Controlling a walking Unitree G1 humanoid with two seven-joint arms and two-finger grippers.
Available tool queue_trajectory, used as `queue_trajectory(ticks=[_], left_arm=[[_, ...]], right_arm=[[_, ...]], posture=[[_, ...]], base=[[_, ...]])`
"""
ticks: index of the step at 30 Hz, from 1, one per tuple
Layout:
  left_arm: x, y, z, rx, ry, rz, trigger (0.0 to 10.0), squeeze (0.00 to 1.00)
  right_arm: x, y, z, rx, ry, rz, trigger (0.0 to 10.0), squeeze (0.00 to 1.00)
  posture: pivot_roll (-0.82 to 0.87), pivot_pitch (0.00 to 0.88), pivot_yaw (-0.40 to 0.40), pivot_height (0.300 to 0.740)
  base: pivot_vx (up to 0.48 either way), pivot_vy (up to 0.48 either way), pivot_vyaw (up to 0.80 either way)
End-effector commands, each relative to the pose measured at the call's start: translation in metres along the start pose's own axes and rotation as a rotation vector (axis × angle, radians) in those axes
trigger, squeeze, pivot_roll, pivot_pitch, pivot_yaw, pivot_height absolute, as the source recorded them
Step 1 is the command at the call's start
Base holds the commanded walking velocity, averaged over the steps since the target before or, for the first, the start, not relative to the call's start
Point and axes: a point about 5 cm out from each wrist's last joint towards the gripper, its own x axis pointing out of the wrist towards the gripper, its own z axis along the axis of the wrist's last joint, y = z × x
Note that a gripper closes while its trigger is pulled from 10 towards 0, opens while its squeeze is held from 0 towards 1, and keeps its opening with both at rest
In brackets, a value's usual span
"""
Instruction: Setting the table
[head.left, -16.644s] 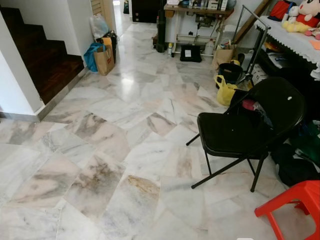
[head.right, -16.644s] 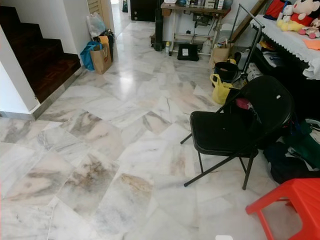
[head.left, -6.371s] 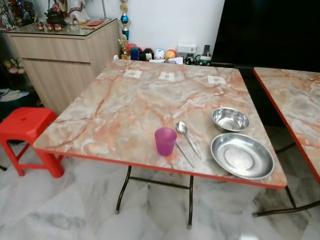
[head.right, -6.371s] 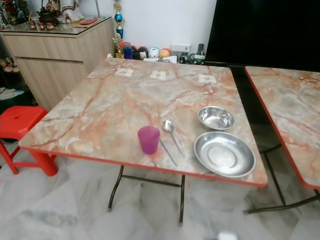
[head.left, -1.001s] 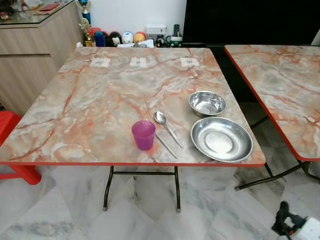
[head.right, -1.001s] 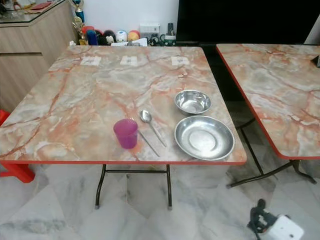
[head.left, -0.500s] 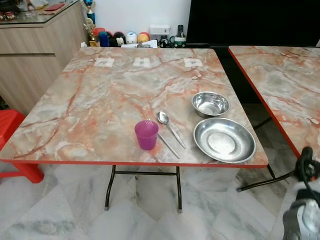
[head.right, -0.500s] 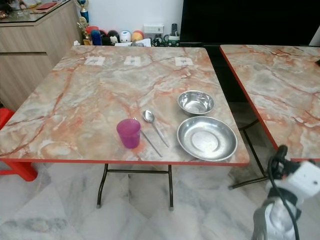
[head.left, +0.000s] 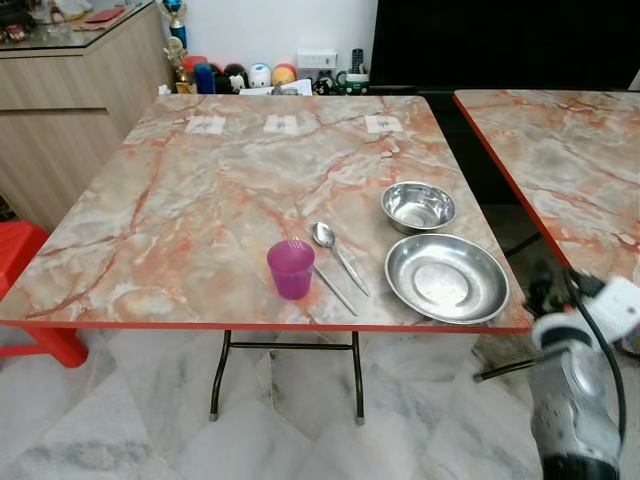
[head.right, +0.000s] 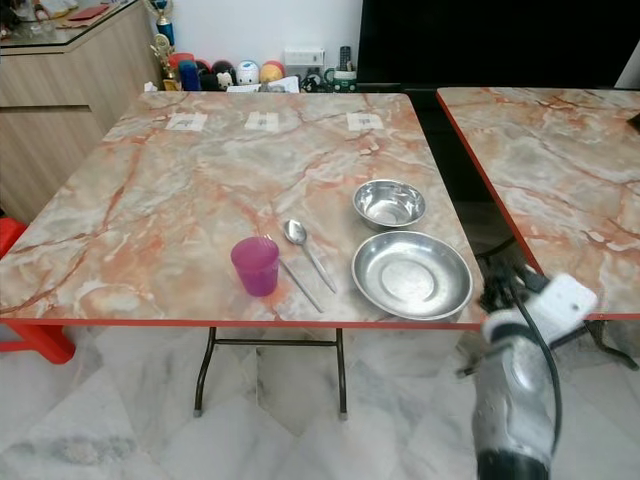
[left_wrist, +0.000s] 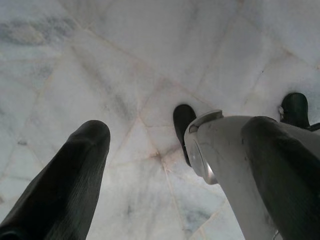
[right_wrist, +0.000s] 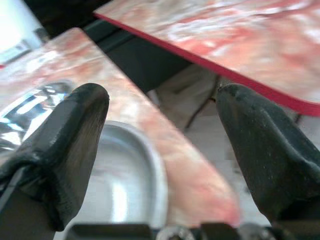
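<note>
Five pieces sit near the table's (head.left: 180, 230) front edge, toward its front right corner: a purple cup (head.left: 290, 269), a fork and a spoon (head.left: 338, 255) just to its right, a plate (head.left: 447, 278) beside that, and a bowl (head.left: 418, 206) behind the plate. None has shifted since half a second ago. The right arm (head.right: 518, 385) has risen further — the right gripper (right_wrist: 165, 165) is now level with the table's right edge, off the front right corner, fingers (right_wrist: 70, 145) spread apart and empty, the plate's rim just ahead. The left gripper (left_wrist: 165, 165) hangs over the floor (left_wrist: 150, 60) — fingers apart, holding nothing.
</note>
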Motion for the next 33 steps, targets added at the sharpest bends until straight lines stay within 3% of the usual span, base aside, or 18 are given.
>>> queue_trajectory(ticks=[1, 9, 25, 26, 27, 30, 31, 32, 33], left_arm=[[-0.003, 0.001, -0.01, -0.005, 0.038, 0.005, 10.0, 0.0], [-0.002, -0.001, -0.009, -0.01, 0.036, 0.005, 10.0, 0.0], [-0.002, -0.002, -0.009, -0.008, 0.041, 0.005, 10.0, 0.0], [-0.002, -0.002, -0.009, -0.006, 0.043, 0.006, 10.0, 0.0], [-0.002, -0.002, -0.01, -0.005, 0.044, 0.006, 10.0, 0.0], [-0.002, -0.002, -0.01, -0.005, 0.043, 0.005, 10.0, 0.0], [-0.002, -0.002, -0.01, -0.005, 0.043, 0.005, 10.0, 0.0], [-0.002, -0.002, -0.01, -0.005, 0.043, 0.004, 10.0, 0.0], [-0.002, -0.002, -0.01, -0.005, 0.043, 0.004, 10.0, 0.0]], right_arm=[[0.003, -0.001, -0.005, -0.008, 0.045, 0.0, 10.0, 0.0], [0.012, 0.008, -0.011, 0.013, 0.092, -0.021, 10.0, 0.0], [0.01, 0.009, -0.036, 0.042, 0.202, -0.077, 10.0, 0.0], [0.012, 0.009, -0.037, 0.045, 0.208, -0.081, 3.5, 0.0], [0.012, 0.009, -0.037, 0.05, 0.209, -0.08, 0.0, 0.0], [0.015, 0.01, -0.038, 0.049, 0.212, -0.082, 0.0, 0.0], [0.015, 0.01, -0.038, 0.046, 0.214, -0.083, 6.4, 0.0], [0.015, 0.01, -0.038, 0.045, 0.214, -0.086, 10.0, 0.0], [0.015, 0.01, -0.038, 0.045, 0.216, -0.088, 10.0, 0.0]], posture=[[-0.03, 0.085, -0.004, 0.74], [-0.02, 0.087, -0.002, 0.74], [-0.01, 0.082, -0.004, 0.74], [-0.01, 0.079, -0.003, 0.74], [-0.01, 0.078, -0.003, 0.74], [-0.01, 0.076, -0.004, 0.74], [-0.01, 0.076, -0.004, 0.74], [-0.01, 0.074, -0.005, 0.74], [-0.01, 0.074, -0.005, 0.74]], base=[[0.0, 0.0, 0.0], [0.0, 0.0, 0.0], [0.0, 0.0, 0.0], [0.0, 0.0, 0.0], [0.0, 0.0, 0.0], [0.0, 0.0, 0.0], [0.0, 0.0, 0.0], [0.0, 0.0, 0.0], [0.0, 0.0, 0.0]])
